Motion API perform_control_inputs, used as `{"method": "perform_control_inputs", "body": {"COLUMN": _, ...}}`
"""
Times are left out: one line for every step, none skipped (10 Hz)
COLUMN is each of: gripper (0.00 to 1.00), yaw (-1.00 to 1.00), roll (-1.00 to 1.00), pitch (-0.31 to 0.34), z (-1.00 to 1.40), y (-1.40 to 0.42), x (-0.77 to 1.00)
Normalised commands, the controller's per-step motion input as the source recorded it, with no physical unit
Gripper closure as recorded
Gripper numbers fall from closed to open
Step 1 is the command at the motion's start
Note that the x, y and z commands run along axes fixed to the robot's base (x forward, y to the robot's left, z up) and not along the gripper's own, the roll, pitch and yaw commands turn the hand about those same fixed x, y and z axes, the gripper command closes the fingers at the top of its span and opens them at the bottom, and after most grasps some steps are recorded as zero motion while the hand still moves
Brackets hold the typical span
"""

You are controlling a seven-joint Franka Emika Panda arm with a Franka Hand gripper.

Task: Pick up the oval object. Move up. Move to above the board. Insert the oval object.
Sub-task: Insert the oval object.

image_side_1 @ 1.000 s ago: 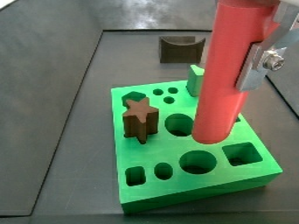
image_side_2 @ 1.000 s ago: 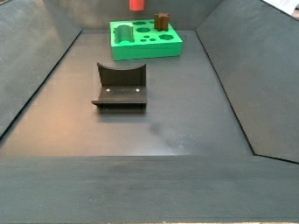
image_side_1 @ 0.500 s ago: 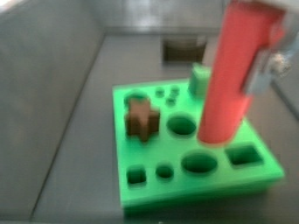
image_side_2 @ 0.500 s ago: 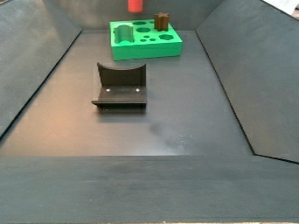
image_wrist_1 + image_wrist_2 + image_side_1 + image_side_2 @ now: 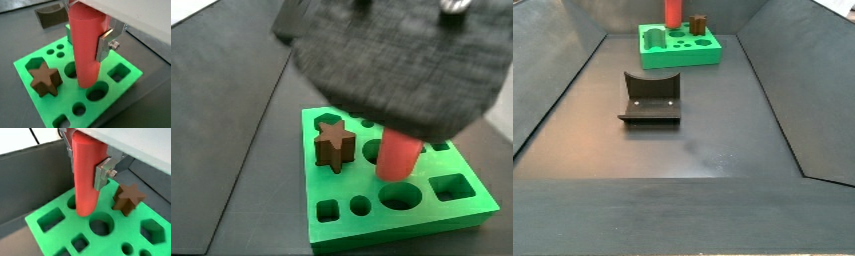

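Observation:
My gripper (image 5: pixel 87 42) is shut on the oval object (image 5: pixel 87 55), a smooth red peg held upright between the silver fingers (image 5: pixel 103 46). It hangs over the board (image 5: pixel 130 82), a bright green square block with many holes. Its lower end is low over the board's middle, next to a large round hole (image 5: pixel 97 92); I cannot tell whether it touches. Both show in the other wrist view: gripper (image 5: pixel 85 165), peg (image 5: pixel 85 183), board (image 5: pixel 47 220). In a side view the peg's lower end (image 5: pixel 397 158) shows under the blurred dark arm, over the board (image 5: pixel 405 222). The far side view shows peg (image 5: pixel 672 12) and board (image 5: pixel 680 50).
A brown star block (image 5: pixel 43 81) stands in the board beside the peg, seen also in the other views (image 5: pixel 128 197) (image 5: pixel 333 143) (image 5: pixel 699 24). The fixture (image 5: pixel 651 98) stands mid-floor, away from the board, and shows behind it (image 5: pixel 52 15). Grey bin walls (image 5: pixel 553 90) slope up around the floor.
The peg has come down towards the board while staying in the gripper. The arm's dark bulk now fills the top of a side view.

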Motion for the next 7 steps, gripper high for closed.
{"method": "perform_control_inputs", "body": {"gripper": 1.00, "yaw": 0.00, "roll": 0.08, "pitch": 0.000, "z": 0.00, "y": -0.61, "x": 0.01}}
{"method": "perform_control_inputs", "body": {"gripper": 1.00, "yaw": 0.04, "roll": 0.10, "pitch": 0.000, "z": -0.02, "y": -0.53, "x": 0.04}}
{"method": "perform_control_inputs", "body": {"gripper": 1.00, "yaw": 0.01, "roll": 0.06, "pitch": 0.000, "z": -0.09, "y": -0.43, "x": 0.09}}
{"method": "perform_control_inputs", "body": {"gripper": 1.00, "yaw": 0.05, "roll": 0.00, "pitch": 0.000, "z": -0.33, "y": -0.28, "x": 0.32}}
{"method": "perform_control_inputs", "body": {"gripper": 1.00, "yaw": 0.06, "roll": 0.00, "pitch": -0.013, "z": -0.60, "y": -0.26, "x": 0.40}}
{"method": "perform_control_inputs", "body": {"gripper": 1.00, "yaw": 0.11, "roll": 0.05, "pitch": 0.000, "z": -0.54, "y": -0.13, "x": 0.22}}
{"method": "perform_control_inputs", "body": {"gripper": 1.00, "yaw": 0.18, "roll": 0.11, "pitch": 0.006, "z": -0.45, "y": 0.00, "x": 0.04}}
